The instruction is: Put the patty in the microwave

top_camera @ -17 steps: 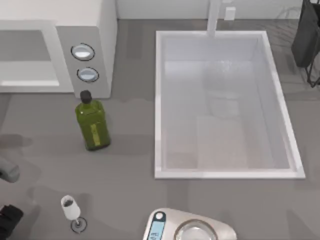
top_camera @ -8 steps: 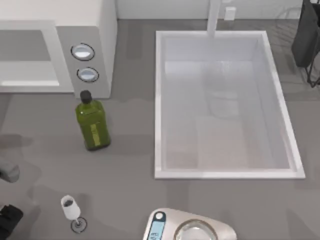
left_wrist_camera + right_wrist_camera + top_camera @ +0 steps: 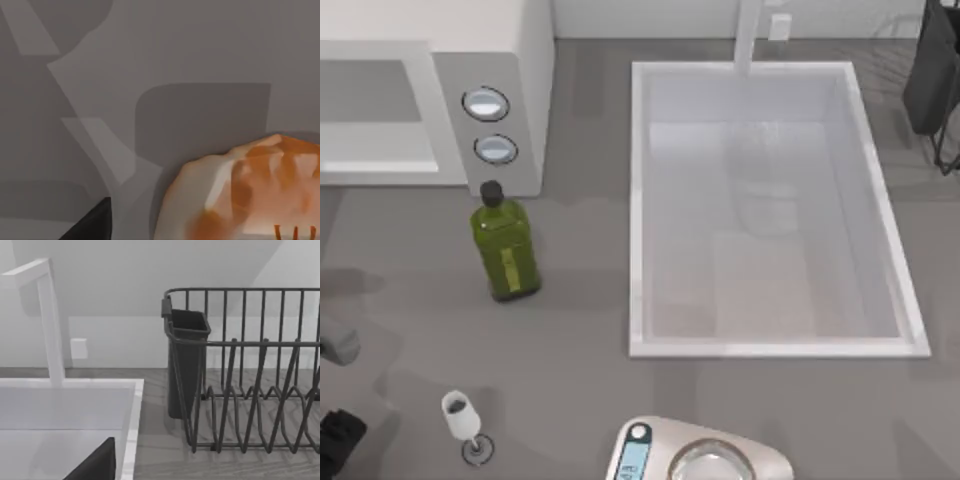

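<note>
The microwave (image 3: 525,60) stands at the table's back left, white, with two round silver knobs (image 3: 486,103) on its grey panel. The patty is out of the top view. Parts of my left arm (image 3: 334,440) sit at the table's front left edge. In the left wrist view, one dark fingertip (image 3: 95,225) of the left gripper hangs above the grey table beside the lumpy orange and cream patty (image 3: 240,195). In the right wrist view, a dark fingertip (image 3: 97,465) of the right gripper is over the sink's back right corner, facing the dish rack.
A green bottle (image 3: 505,245) stands just in front of the microwave's knob panel. A little wine glass (image 3: 462,418) and a kitchen scale (image 3: 700,455) sit near the front edge. The white sink basin (image 3: 770,345) takes up the right half, and a dark wire dish rack (image 3: 250,370) is to the right of it, at the back.
Nothing has moved.
</note>
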Controlling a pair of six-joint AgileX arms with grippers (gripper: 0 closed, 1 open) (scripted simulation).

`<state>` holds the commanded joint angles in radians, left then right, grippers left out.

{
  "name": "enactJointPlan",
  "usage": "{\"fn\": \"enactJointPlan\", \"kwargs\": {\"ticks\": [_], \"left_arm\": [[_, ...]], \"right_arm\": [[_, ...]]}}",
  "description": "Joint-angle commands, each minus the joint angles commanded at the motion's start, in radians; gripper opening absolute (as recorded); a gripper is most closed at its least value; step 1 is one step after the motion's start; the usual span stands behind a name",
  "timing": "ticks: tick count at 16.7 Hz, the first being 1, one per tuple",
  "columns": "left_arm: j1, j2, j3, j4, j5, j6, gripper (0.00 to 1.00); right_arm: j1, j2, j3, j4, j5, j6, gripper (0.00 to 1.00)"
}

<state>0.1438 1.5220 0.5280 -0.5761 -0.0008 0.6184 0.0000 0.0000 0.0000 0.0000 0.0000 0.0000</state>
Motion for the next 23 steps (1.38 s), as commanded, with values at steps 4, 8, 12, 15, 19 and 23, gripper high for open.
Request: {"fn": "enactJointPlan", "kwargs": {"ticks": [4,8,12,15,19,23], "left_arm": [[0.000,0.000,0.000,0.000,0.000,0.000,0.00],[0.006,-0.084,0.082,-0.140,0.017,0.005,0.00],[0.004,-0.146,0.195,-0.338,0.017,0.005,0.00],[0.001,-0.205,0.289,-0.500,0.017,0.002,0.00],[-0.001,-0.251,0.346,-0.575,0.017,-0.003,0.00],[0.001,-0.246,0.343,-0.571,0.017,-0.001,0.00]], "right_arm": [[0.000,0.000,0.000,0.000,0.000,0.000,1.00],[0.000,0.000,0.000,0.000,0.000,0.000,1.00],[0.000,0.000,0.000,0.000,0.000,0.000,1.00],[0.000,0.000,0.000,0.000,0.000,0.000,1.00],[0.000,0.000,0.000,0.000,0.000,0.000,1.00],[0.000,0.000,0.000,0.000,0.000,0.000,1.00]]}}
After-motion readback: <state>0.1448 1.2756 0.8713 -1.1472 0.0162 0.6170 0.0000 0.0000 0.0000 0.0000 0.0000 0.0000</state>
